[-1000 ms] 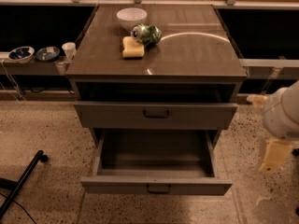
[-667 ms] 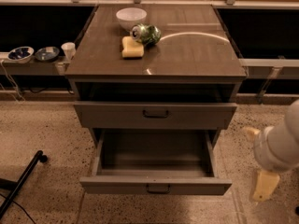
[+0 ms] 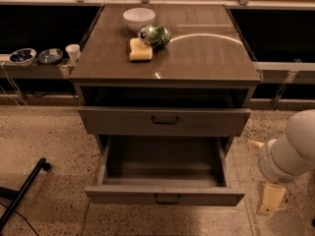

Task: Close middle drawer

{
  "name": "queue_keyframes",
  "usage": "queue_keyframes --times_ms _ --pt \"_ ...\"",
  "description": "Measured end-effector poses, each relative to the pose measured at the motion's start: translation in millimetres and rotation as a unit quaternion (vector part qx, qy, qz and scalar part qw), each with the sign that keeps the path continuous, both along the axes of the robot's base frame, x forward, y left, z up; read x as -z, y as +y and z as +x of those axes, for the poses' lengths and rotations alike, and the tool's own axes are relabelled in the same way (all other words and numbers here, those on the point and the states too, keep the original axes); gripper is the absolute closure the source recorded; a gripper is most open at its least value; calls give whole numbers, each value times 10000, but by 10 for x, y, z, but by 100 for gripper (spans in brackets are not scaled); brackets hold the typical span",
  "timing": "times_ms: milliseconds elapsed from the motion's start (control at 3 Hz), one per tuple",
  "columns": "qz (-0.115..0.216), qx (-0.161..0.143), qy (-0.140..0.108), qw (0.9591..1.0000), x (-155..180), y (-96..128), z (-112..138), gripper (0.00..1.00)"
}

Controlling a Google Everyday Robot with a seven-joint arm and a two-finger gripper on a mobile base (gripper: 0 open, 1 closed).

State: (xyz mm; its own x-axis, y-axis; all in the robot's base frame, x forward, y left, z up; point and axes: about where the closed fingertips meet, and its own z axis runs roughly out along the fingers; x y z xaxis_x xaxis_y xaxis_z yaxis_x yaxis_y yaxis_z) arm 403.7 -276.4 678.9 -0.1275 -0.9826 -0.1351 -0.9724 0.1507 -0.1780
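Fingers (image 3: 270, 199) of the gripper (image 3: 262, 173) stand wide apart, gripping nothing, low to the right of the desk (image 3: 206, 58) and clear of it. The middle drawer (image 3: 123, 194) is pulled far out of the desk's front, its dark handle (image 3: 167, 198) facing the camera. Above it the top drawer (image 3: 118, 122) juts out slightly. At the desk's back left sit a white bowl (image 3: 139, 17), a green can (image 3: 154, 35) on its side and a yellow sponge (image 3: 140, 50)

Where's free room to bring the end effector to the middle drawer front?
The floor right of the middle drawer, around the end effector, is bare; so is the strip before its front. Left, a black leg intrudes.
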Motion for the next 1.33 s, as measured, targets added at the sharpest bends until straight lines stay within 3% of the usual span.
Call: queue_keyframes --times_ms 333,667,1000,1333 --pt "336 7 339 9989 622 67 -82 0" --pt "639 21 174 9978 1235 197 -127 0" --pt "1051 -50 -183 9943 1485 342 -67 0" --pt "1037 -162 -214 9942 1502 340 -79 0"
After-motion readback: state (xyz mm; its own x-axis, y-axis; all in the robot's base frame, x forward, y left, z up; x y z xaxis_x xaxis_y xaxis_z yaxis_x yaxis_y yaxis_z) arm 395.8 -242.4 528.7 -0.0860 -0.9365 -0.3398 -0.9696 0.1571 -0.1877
